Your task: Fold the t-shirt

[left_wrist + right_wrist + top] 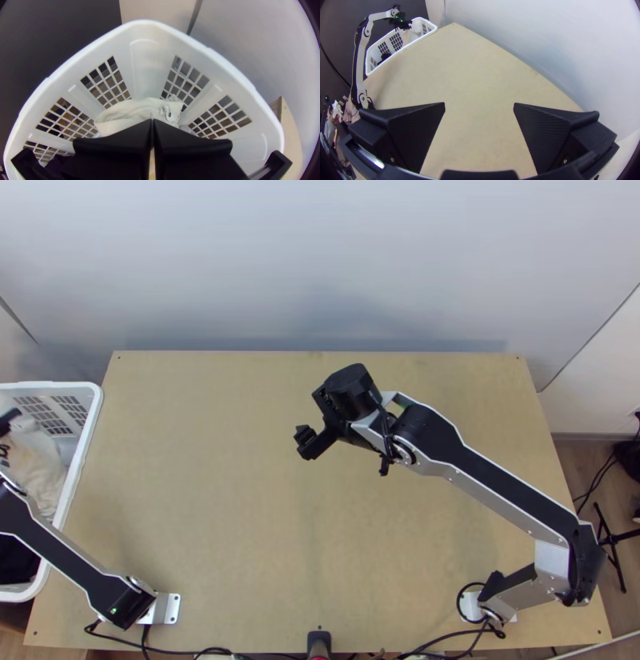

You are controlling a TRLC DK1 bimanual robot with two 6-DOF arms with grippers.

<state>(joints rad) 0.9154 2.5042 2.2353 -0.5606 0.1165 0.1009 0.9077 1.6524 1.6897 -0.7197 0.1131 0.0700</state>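
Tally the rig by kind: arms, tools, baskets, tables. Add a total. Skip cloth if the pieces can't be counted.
Arms: 2 (left arm, right arm)
Tools: 2 (left tool, right tool)
Baskets: 1 (white basket)
Tables: 1 (wooden table)
Total: 6
White cloth in the basket: uncounted, pieces unclear.

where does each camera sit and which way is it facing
Top view: high over the near edge of the table, looking steeply down; shows the left arm at the basket and the right arm over the table.
Left wrist view: on the left arm's wrist, looking down into the basket at white cloth; shows its own gripper, shut.
Right wrist view: on the right arm's wrist, looking across the table toward the basket; shows its own gripper, open.
Shared: top and right wrist views both show table, basket and left arm.
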